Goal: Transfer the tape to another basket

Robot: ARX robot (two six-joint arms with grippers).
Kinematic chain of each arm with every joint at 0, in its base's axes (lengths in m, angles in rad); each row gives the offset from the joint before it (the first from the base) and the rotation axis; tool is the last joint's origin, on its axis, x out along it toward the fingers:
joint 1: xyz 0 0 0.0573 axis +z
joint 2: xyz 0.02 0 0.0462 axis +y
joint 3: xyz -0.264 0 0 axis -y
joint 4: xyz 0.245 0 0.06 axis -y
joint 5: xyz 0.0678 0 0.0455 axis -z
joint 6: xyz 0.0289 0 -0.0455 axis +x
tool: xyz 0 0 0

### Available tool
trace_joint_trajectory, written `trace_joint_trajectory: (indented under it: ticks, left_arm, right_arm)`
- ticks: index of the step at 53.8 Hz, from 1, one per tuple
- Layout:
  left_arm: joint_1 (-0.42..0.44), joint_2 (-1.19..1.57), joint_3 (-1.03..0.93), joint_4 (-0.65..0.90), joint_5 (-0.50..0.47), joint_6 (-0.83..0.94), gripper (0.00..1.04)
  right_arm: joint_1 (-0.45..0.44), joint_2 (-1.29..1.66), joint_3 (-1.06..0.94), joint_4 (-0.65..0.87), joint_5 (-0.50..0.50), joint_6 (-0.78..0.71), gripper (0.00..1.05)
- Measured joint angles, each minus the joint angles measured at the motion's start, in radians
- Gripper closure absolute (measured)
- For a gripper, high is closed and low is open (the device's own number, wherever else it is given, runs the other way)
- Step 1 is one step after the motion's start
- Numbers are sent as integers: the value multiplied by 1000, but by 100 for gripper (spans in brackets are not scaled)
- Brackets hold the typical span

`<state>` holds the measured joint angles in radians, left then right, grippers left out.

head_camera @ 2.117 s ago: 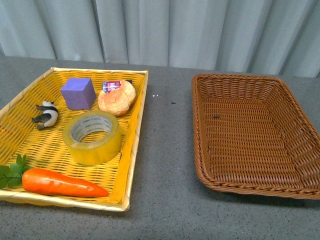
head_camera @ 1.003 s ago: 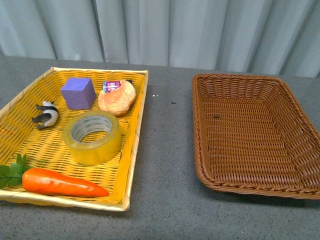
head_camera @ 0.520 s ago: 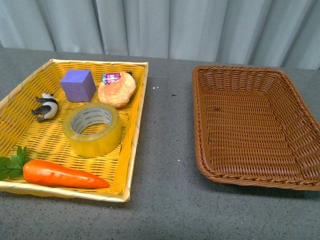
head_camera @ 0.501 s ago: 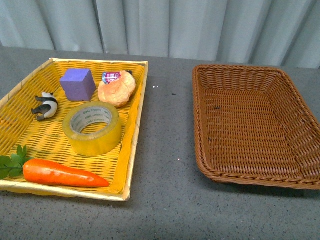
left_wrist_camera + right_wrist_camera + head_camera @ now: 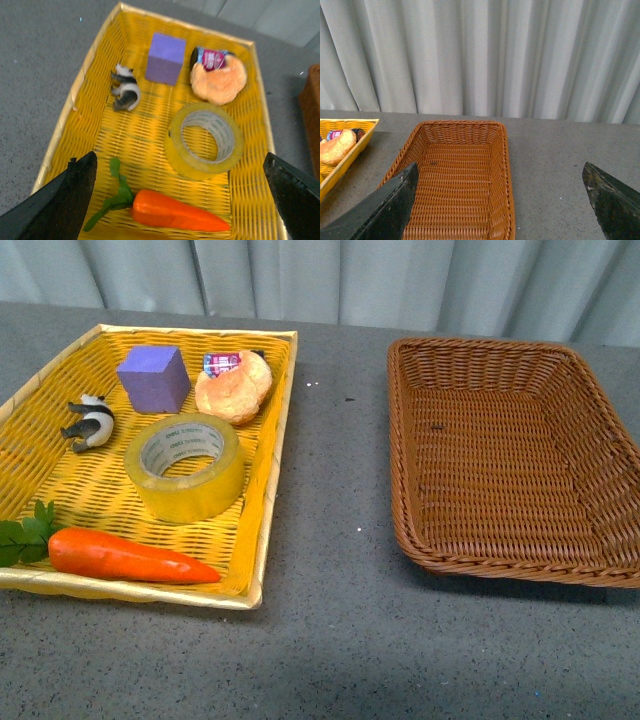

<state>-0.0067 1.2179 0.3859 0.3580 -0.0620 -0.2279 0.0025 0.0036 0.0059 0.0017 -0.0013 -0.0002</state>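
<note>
The tape [image 5: 190,496], a wide yellowish roll with a white core, lies flat in the middle of the yellow woven tray [image 5: 283,410]. The brown wicker basket [image 5: 402,420] stands empty to its right, with a strip of grey table between them. Neither gripper shows in the front view. My left gripper [image 5: 179,160] hangs open above the tray, and the tape [image 5: 195,168] lies below it between the fingers' line. My right gripper [image 5: 500,167] is open short of the basket, on its near side, holding nothing.
Sharing the tray are a purple cube [image 5: 153,375], a bread roll [image 5: 235,392] with a small packet [image 5: 222,363] behind it, a toy panda [image 5: 90,422] and a carrot [image 5: 130,556] along the near edge. A grey curtain [image 5: 330,275] closes the back.
The whole scene has slid upward in the front view, as if the camera tilted down. Tape, tray and basket keep their places relative to each other.
</note>
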Motion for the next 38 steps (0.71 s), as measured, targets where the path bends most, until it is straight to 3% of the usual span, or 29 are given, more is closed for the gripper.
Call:
trace_joint_trajectory:
  ticks: [9,24,38]
  left_arm:
    - [-3,380,189,-4,-16,-6,7]
    - [-45,594,380,-150,-66,-62,7]
    - [-72,708,482,-187,-71,-96,7]
  right_arm:
    - [0,0,0,0,0,0,9]
    - [0,0,0,0,0,0,9]
    - [0,0,0,0,0,0,9]
